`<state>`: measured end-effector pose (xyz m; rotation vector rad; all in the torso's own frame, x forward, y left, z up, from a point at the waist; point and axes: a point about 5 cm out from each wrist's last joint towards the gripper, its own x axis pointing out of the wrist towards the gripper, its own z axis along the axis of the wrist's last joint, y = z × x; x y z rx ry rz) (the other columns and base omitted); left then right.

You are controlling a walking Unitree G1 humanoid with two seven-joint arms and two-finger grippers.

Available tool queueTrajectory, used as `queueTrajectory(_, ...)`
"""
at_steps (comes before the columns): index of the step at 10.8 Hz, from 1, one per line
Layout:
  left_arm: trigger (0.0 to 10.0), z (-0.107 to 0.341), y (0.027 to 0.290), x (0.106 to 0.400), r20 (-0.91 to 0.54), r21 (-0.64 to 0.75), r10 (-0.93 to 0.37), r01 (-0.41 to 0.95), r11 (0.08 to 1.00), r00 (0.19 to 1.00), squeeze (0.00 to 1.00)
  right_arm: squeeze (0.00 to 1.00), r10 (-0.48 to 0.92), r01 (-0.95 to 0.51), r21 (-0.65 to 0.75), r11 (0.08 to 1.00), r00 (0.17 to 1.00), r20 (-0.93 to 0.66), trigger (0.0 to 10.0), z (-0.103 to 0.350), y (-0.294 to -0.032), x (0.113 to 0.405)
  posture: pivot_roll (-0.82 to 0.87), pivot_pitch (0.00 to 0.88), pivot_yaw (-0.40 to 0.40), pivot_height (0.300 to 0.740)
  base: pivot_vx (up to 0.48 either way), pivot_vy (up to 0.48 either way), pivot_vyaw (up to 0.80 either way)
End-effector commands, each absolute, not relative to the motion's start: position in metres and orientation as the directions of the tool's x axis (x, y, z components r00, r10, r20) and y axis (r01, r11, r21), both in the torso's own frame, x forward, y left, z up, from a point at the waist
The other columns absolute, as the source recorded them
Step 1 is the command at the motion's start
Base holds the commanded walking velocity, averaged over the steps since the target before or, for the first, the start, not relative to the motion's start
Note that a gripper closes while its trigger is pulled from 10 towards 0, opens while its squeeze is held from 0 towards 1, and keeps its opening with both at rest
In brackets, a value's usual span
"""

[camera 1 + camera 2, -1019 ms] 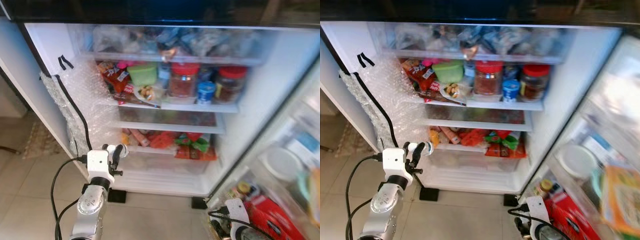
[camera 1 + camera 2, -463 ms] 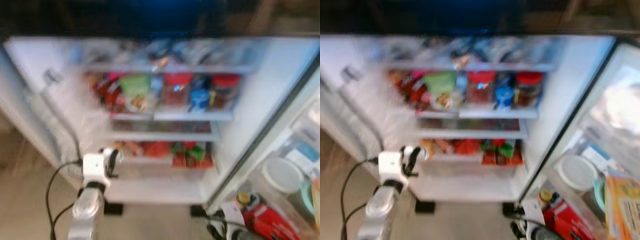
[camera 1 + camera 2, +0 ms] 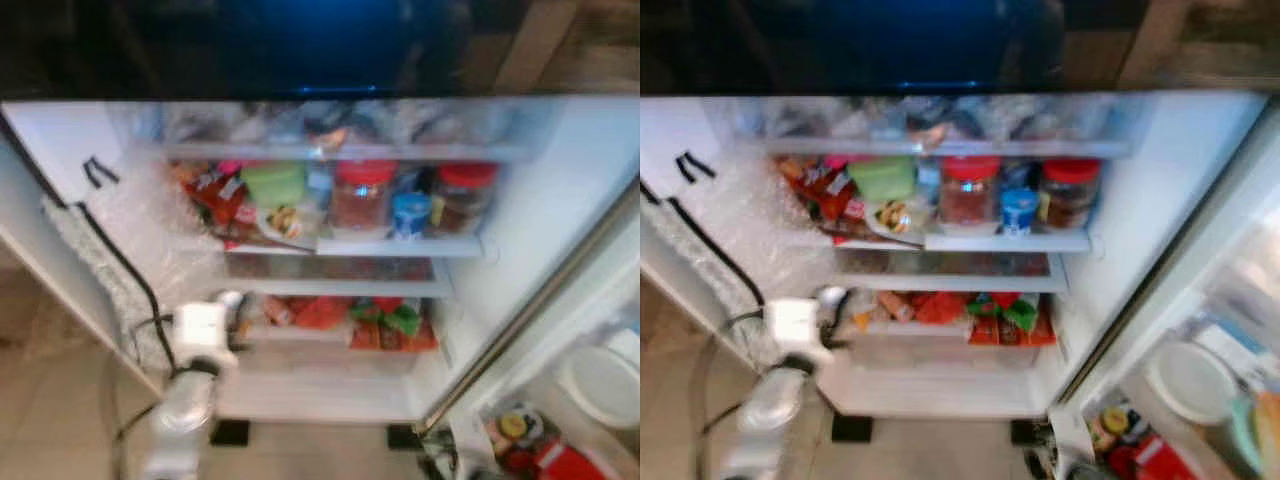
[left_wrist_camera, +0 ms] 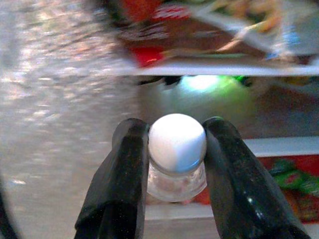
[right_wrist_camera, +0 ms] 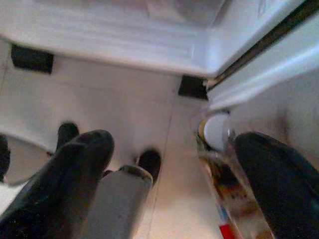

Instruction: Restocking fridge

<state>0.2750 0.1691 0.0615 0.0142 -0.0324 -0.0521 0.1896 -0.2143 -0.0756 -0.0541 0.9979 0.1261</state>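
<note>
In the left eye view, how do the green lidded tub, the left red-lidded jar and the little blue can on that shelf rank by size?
Largest to smallest, as they appear:
1. The left red-lidded glass jar
2. The green lidded plastic tub, close to the jar, so the order is unsure
3. The small blue can, clearly smallest

Bright fridge interior (image 3: 520,220), soft motion blur, dark top

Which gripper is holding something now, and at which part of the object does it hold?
The left gripper holds a small clear bottle, its fingers clamped on either side of the white round cap. The right gripper is open and holds nothing.
</note>
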Motion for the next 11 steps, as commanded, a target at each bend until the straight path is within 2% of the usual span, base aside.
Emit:
queueTrajectory(1,10.0,0.066,0.161,0.278,0.052,-0.008,-0.068,0.068,0.998,0.996,0.0,0.0,0.032,-0.09,-0.025,0.996,0.573,-0.819,10.0,-0.07,-0.226,0.195,-0.03,0.059,-0.001,0.74,0.247,0.0,0.0)
queueTrajectory(5,10.0,0.066,0.16,0.278,0.053,-0.01,-0.07,0.071,0.997,0.996,0.0,0.0,0.041,-0.099,-0.02,0.995,0.575,-0.817,10.0,-0.07,-0.226,0.196,-0.03,0.059,-0.003,0.74,0.252,0.0,0.0)
queueTrajectory(9,10.0,0.055,0.147,0.273,-0.024,-0.033,-0.208,0.207,0.978,0.978,0.0,0.0,0.039,-0.091,-0.018,0.996,0.582,-0.812,10.0,-0.069,-0.226,0.196,-0.03,0.06,-0.004,0.74,0.0,0.0,0.0)
queueTrajectory(11,10.0,0.056,0.148,0.273,-0.024,-0.036,-0.206,0.205,0.978,0.978,0.0,0.0,0.039,-0.098,-0.022,0.995,0.582,-0.812,10.0,-0.069,-0.226,0.197,-0.03,0.059,-0.004,0.74,0.0,0.0,0.0)
